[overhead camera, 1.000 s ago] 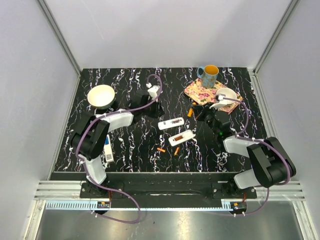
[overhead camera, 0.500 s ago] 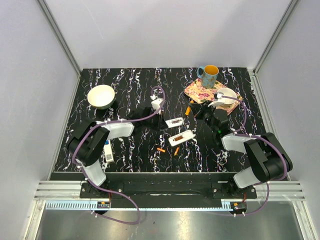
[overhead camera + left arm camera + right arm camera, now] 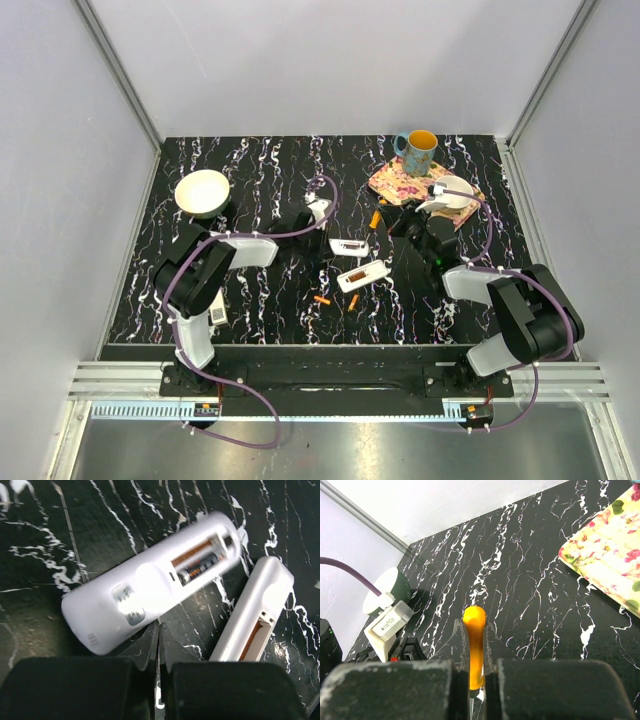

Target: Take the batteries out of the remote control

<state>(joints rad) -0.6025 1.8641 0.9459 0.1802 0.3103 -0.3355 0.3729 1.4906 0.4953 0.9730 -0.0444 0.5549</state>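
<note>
A white remote (image 3: 150, 585) lies back up with its compartment open and a dark and copper battery (image 3: 200, 567) inside; it also shows in the top view (image 3: 349, 246). My left gripper (image 3: 159, 630) is shut and empty, its tips against this remote's near edge, and shows in the top view (image 3: 320, 230). A second open remote (image 3: 255, 615) lies to the right, also in the top view (image 3: 362, 275). My right gripper (image 3: 475, 630) is shut on an orange-handled screwdriver (image 3: 474, 645), held above the table (image 3: 376, 218). Two orange batteries (image 3: 321, 299) (image 3: 352, 302) lie loose.
A third remote (image 3: 217, 312) lies by the left arm's base. A cream bowl (image 3: 202, 192) stands at the back left. A mug (image 3: 418, 152), a floral mat (image 3: 398, 183) and a white bowl (image 3: 453, 190) are at the back right.
My left gripper has moved right and toward the near side, up to the first remote. My right gripper has shifted slightly left and back with the orange-handled screwdriver.
</note>
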